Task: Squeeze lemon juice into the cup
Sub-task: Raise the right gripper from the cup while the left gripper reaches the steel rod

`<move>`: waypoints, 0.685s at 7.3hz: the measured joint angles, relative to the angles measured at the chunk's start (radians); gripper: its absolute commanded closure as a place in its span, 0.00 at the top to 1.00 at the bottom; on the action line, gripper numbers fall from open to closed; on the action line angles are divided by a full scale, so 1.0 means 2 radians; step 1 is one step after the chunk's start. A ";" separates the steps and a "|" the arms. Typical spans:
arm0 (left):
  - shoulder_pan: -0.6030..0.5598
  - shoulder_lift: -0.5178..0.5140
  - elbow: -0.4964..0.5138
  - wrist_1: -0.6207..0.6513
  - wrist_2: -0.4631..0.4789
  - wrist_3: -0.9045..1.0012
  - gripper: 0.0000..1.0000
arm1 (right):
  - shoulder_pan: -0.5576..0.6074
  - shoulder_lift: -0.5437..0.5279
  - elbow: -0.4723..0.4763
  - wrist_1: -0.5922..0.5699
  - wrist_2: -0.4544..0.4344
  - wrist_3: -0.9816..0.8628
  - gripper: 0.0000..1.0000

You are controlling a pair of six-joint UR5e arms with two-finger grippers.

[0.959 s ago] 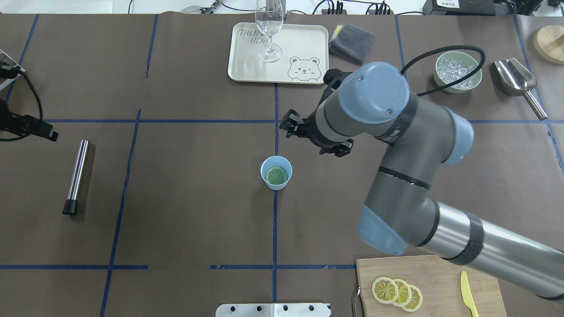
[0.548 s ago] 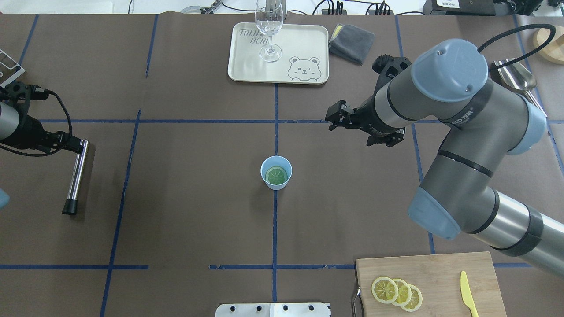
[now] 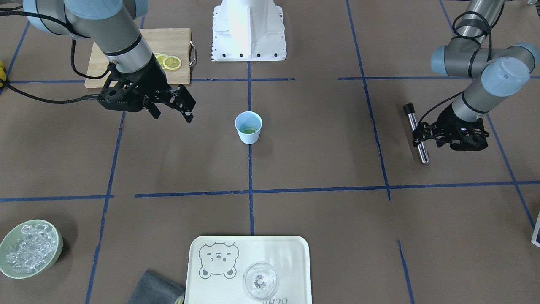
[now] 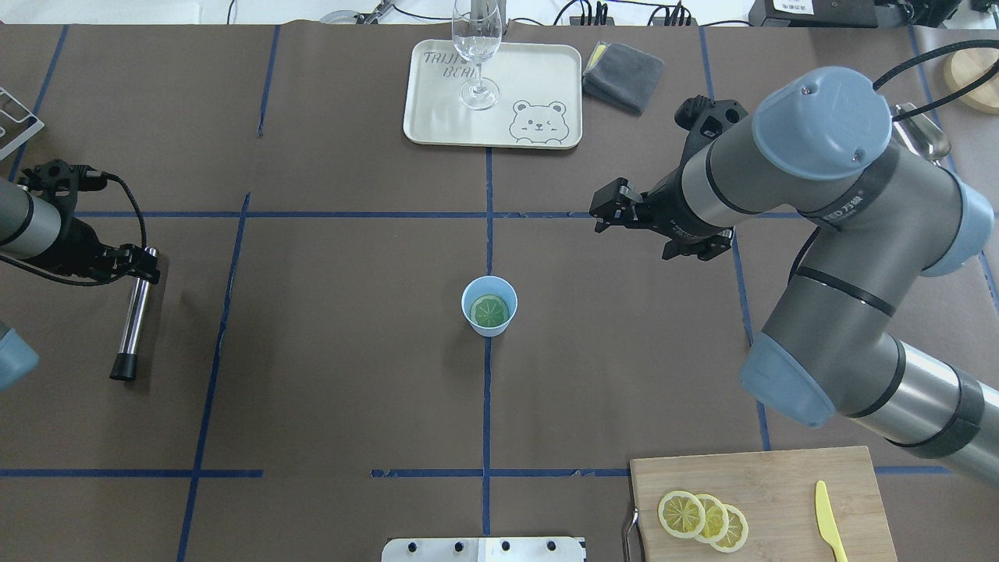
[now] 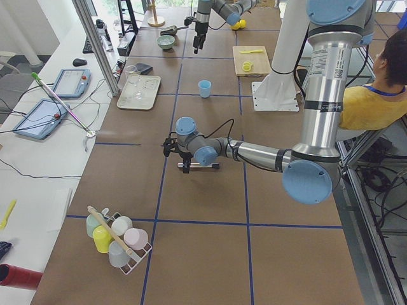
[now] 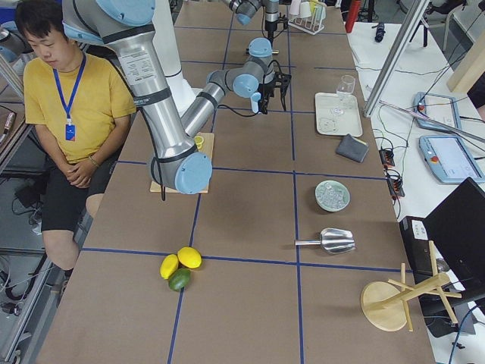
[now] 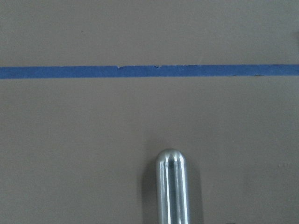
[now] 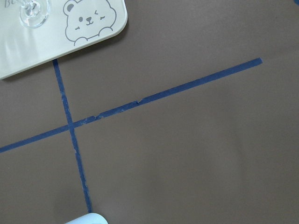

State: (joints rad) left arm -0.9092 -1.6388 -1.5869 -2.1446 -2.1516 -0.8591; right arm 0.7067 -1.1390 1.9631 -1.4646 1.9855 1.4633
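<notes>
The light-blue cup [image 4: 499, 289] stands at the table's middle, also seen in the front view [image 3: 248, 134]. A round lemon slice [image 4: 490, 311] lies flat inside it and looks greenish there. My right gripper [image 4: 605, 211] is open and empty, in the air to the right of the cup and beyond it, well apart from it. My left gripper [image 4: 144, 265] is at the far left, its jaws apart by the upper end of a steel rod [image 4: 134, 320]. The rod's rounded tip shows in the left wrist view [image 7: 171, 186].
A wooden board [image 4: 780, 484] at the front right holds three more lemon slices [image 4: 702, 517] and a yellow knife [image 4: 829, 531]. A tray [image 4: 531, 78] with a wine glass [image 4: 477, 47] stands at the back, a grey cloth [image 4: 624, 74] beside it. A bowl of ice [image 3: 29, 249] sits back right.
My right arm has drawn back from above the cup toward the right. My left arm has come down to the rod's upper end. The cup has not moved.
</notes>
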 measured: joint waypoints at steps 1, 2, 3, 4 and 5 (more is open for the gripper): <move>0.008 0.000 0.000 0.000 0.017 0.000 0.64 | -0.001 -0.002 0.001 0.000 0.000 0.000 1.00; 0.016 0.000 0.000 0.001 0.029 -0.001 0.27 | -0.001 -0.002 0.002 0.000 0.000 0.000 1.00; 0.019 0.000 0.000 0.001 0.034 0.000 0.00 | -0.002 -0.002 0.002 0.000 0.000 0.000 1.00; 0.021 0.000 -0.001 0.000 0.037 0.000 0.00 | -0.002 -0.003 0.001 0.000 0.000 0.000 1.00; 0.021 0.000 -0.004 0.001 0.037 0.002 0.00 | -0.002 -0.003 0.000 0.000 0.000 0.000 1.00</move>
State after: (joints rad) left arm -0.8663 -1.6385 -1.5940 -2.1431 -2.0766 -0.8560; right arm 0.7027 -1.1450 1.9638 -1.4650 1.9850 1.4634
